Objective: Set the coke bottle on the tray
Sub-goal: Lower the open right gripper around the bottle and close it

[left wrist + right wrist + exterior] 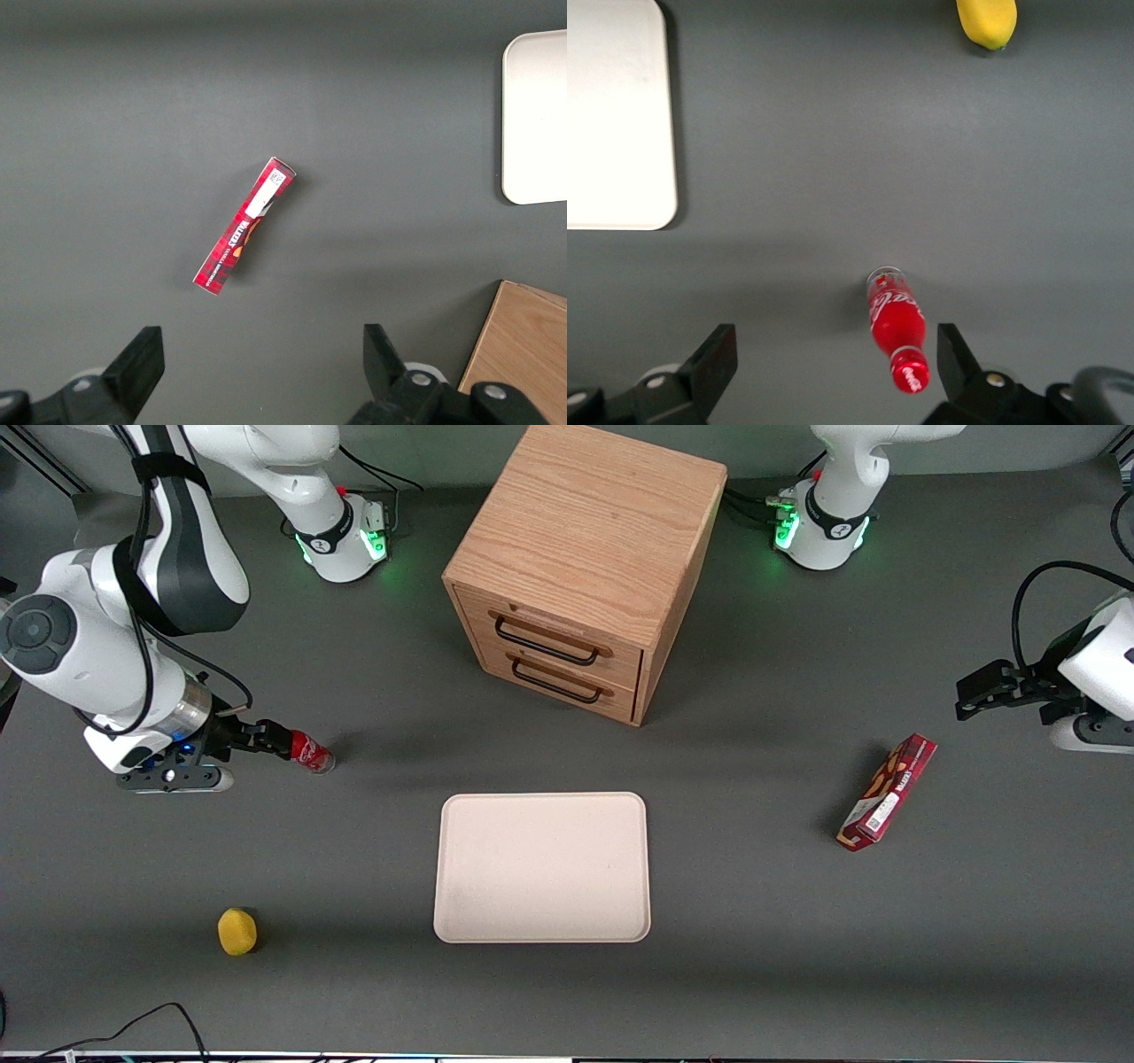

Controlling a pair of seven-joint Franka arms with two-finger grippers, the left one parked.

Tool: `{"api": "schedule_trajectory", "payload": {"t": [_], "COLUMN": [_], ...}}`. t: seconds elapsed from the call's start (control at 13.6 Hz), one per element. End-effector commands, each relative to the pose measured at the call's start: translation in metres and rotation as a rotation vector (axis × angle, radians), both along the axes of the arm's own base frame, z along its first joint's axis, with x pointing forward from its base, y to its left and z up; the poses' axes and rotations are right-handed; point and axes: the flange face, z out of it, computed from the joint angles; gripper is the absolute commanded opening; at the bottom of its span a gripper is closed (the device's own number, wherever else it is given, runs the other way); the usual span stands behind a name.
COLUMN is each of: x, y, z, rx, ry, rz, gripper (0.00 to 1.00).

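Three views cover the grey worktop, and each shows something the others miss. From the front, the coke bottle sits toward the working arm's end, with the gripper right at its capped end, so that whether the two touch is hard to judge there. The right wrist view settles it: the coke bottle stands below the two fingers, which are spread wide and released, neither one touching it. Its cap leans toward the camera and its clear base rests on the worktop.

The tray lies flat in the middle, nearer the front camera than the wooden drawer cabinet, and it carries nothing. The bottle is well apart from it. Only part of the tray appears in the right wrist view, and only part of it in the left wrist view.

A yellow lemon lies nearer the front camera than the bottle; the right wrist view catches just part of the lemon. The red snack box lies toward the parked arm's end. It is seen whole from above in the left wrist view, where the snack box lies on its long narrow side, slantwise. That view also shows a corner of the cabinet.
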Motion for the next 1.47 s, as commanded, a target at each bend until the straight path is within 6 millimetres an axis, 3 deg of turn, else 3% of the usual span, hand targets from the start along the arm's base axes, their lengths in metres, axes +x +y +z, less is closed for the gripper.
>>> {"api": "schedule_trajectory", "payload": {"t": [0.0,0.22,0.59,1.1,1.39], "x": [-0.037,-0.051,-0.061,-0.074,-0.075], "y": [-0.016,-0.027,-0.039,-0.037,-0.037], "z": [-0.022,-0.031,-0.051,-0.083,-0.086], "rx": [-0.014,-0.020,-0.023,-0.016,-0.016], "ry": [-0.083,-0.066,-0.033,-0.073,-0.064], "rz": [0.026,0.009,0.021,0.035,0.035], "gripper": [1.00,1.00,0.91,0.72,0.52]}}
